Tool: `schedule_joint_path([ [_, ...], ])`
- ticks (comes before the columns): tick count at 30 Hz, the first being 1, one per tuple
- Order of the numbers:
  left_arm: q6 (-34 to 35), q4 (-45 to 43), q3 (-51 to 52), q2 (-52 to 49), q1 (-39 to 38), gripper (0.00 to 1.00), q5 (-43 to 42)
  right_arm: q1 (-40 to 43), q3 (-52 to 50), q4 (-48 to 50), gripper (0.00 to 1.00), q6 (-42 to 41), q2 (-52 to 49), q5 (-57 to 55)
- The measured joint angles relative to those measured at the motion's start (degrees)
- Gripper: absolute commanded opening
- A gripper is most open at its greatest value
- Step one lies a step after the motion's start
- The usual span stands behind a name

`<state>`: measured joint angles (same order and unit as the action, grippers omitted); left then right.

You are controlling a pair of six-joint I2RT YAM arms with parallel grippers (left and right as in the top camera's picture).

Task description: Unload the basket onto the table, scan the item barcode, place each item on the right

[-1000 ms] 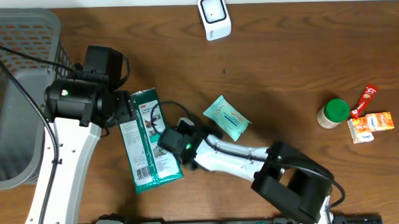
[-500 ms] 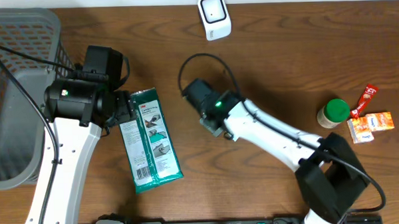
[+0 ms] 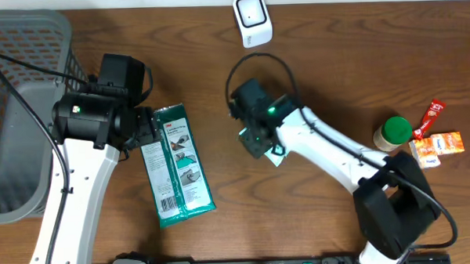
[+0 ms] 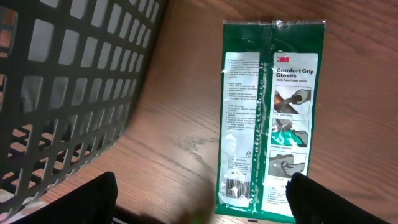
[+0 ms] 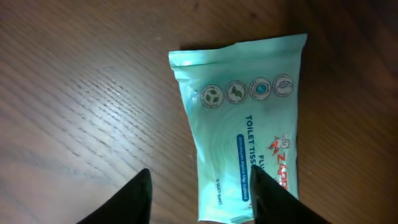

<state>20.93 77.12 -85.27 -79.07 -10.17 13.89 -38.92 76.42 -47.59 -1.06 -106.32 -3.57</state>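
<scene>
A green glove package (image 3: 179, 167) lies flat on the wooden table, its barcode (image 4: 235, 186) facing up near the bottom edge. My left gripper (image 4: 202, 205) hovers open by the package's upper end and holds nothing; from overhead it sits at the package's top left (image 3: 145, 126). A teal wipes packet (image 5: 249, 118) lies under my right gripper (image 5: 199, 196). Its jaws stand apart, one finger over the packet's edge, gripping nothing. In the overhead view that gripper (image 3: 253, 139) hides most of the packet (image 3: 276, 156). A white scanner (image 3: 252, 20) stands at the back centre.
A grey mesh basket (image 3: 15, 116) fills the left side, close beside the left arm (image 4: 62, 93). At the right edge stand a green-lidded jar (image 3: 393, 133), a red sachet (image 3: 428, 117) and an orange box (image 3: 437, 150).
My right arm left the glove package and swung up and right over the wipes packet, its jaws opening on the way. The left arm and glove package stayed put.
</scene>
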Motion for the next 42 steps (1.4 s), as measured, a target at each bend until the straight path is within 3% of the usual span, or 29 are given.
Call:
schedule_joint_path([
  [7,0.0,0.0,0.0,0.0,0.0,0.88,0.0,-4.37,-4.85,2.84,0.5,-0.02,0.0,-11.28],
  [16,0.0,0.0,0.0,0.0,0.0,0.88,0.0,-4.46,-15.13,16.48,0.61,0.22,-0.02,-17.31],
  [21,0.0,0.0,0.0,0.0,0.0,0.88,0.0,-4.92,-17.31,20.76,0.56,1.57,0.59,-19.23],
  [26,0.0,0.0,0.0,0.0,0.0,0.88,0.0,-5.38,-17.99,21.64,0.57,2.25,0.72,-19.82],
  [31,0.0,0.0,0.0,0.0,0.0,0.88,0.0,-5.38,-18.8,22.56,0.43,3.67,1.07,-18.95],
  [36,0.0,0.0,0.0,0.0,0.0,0.88,0.0,-5.4,-19.02,22.77,0.54,4.5,1.09,-19.08],
  [39,0.0,0.0,0.0,0.0,0.0,0.88,0.0,-5.31,-19.02,22.75,0.43,5.95,1.29,-18.8],
  [42,0.0,0.02,0.0,0.0,0.0,0.88,0.0,-5.31,-19.23,22.8,0.4,6.69,1.29,-17.92],
])
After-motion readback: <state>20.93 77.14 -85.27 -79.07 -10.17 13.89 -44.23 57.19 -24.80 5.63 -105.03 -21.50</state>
